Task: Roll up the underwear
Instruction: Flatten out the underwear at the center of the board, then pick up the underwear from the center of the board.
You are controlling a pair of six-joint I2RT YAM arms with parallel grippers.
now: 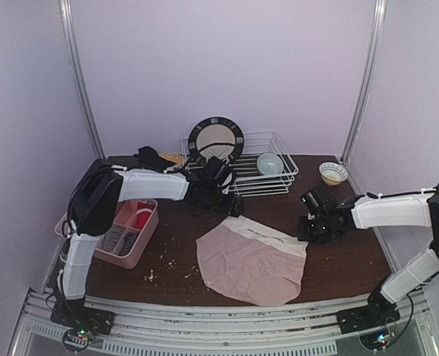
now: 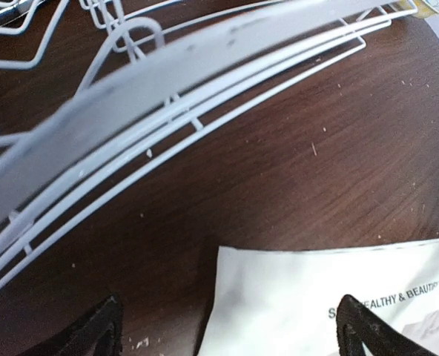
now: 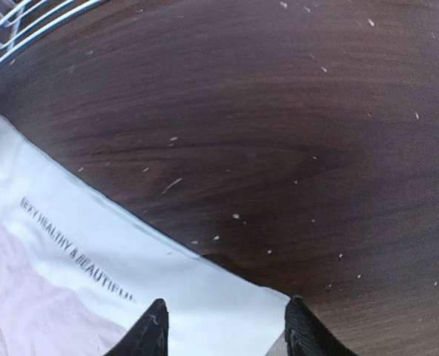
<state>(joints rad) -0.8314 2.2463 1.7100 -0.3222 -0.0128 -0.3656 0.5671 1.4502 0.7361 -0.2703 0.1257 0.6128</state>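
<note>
At the far left corner of the underwear [image 1: 251, 259], the left gripper [image 2: 229, 319] hangs low over the table [image 1: 338, 259] with its two black fingers [image 2: 97, 334] spread wide. The corner of the white waistband [image 2: 316, 297] lies flat between them and is not pinched. Just beyond this gripper, on the far side, runs the white wire rim of the dish rack [image 1: 279, 182].

At the far right corner of the waistband is the right gripper [image 3: 225, 308]. Its fingers [image 3: 305, 334] are parted, less wide than the left ones, and the cloth corner lies flat between them, not squeezed. The printed words "SEXY HEALTHY & BEAUTIFUL" run along the band.

The underwear itself is pale pink and lies unrolled near the middle of the dark brown table, with the waistband on the far side and the crotch toward the near edge. Small light crumbs are scattered around it.

Further out, a dark plate [image 1: 216, 139] stands upright in the rack and a light blue bowl [image 1: 270, 163] sits beside it. A small patterned bowl [image 1: 333, 173] rests at the far right, and a pink basket [image 1: 147, 237] is at the left edge.
</note>
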